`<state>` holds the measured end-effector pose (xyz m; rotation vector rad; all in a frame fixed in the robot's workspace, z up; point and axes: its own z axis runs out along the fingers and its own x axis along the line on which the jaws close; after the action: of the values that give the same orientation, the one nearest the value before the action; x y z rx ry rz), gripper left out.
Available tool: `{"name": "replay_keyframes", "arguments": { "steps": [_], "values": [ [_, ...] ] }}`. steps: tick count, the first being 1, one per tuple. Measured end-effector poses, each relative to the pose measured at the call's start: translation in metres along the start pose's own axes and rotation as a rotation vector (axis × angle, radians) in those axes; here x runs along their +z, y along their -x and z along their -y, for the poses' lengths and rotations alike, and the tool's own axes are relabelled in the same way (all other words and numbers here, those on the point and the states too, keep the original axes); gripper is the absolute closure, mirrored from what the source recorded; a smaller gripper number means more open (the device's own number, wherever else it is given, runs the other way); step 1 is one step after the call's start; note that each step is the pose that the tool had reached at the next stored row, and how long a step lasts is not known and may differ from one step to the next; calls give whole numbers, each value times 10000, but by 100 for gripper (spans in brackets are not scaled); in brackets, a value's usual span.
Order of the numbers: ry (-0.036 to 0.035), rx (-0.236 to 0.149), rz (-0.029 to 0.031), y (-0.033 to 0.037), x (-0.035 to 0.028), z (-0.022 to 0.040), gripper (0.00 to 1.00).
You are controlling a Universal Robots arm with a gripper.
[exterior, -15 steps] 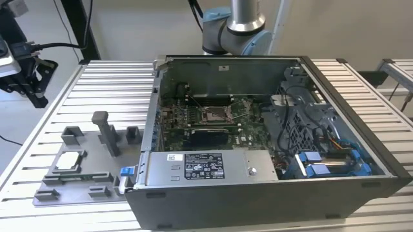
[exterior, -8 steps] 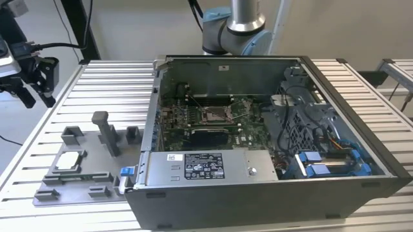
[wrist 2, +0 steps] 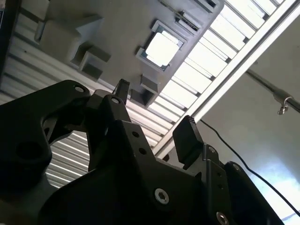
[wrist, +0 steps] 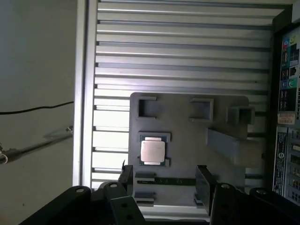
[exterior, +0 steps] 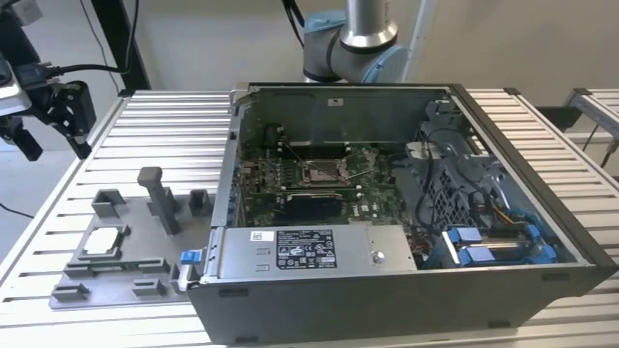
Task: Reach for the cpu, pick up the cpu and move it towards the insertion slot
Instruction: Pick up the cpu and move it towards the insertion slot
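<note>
The cpu (wrist: 153,151) is a small pale square chip lying flat in a grey framed nest on the fixture plate (exterior: 135,254), at the exterior view's left (exterior: 104,241). My gripper (exterior: 51,141) hangs well above the table's left edge, open and holding nothing. In the first wrist view the gripper (wrist: 164,180) has its two dark fingertips spread wider than the chip and standing off from it. The second wrist view gives the gripper (wrist 2: 154,112) with the cpu (wrist 2: 161,49) beyond it. The insertion slot (exterior: 324,172) is the metal-framed socket on the green board inside the open computer case.
Grey blocks and a tall post (exterior: 155,196) stand on the fixture plate between the cpu and the case wall (exterior: 227,181). A black rectangular recess (exterior: 312,206) lies beside the socket. The power supply (exterior: 309,250) and drive bays (exterior: 483,246) fill the case's front. The ribbed table (exterior: 164,123) surrounds everything.
</note>
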<state>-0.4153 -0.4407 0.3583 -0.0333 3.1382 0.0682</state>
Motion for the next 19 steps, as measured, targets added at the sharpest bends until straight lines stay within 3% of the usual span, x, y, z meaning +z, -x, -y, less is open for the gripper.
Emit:
{"name": "replay_keyframes", "arguments": {
  "steps": [4,19],
  "values": [
    [1,-1,17,0,31,2,0],
    [-2,-3,43,-14,302,11,0]
  ]
}}
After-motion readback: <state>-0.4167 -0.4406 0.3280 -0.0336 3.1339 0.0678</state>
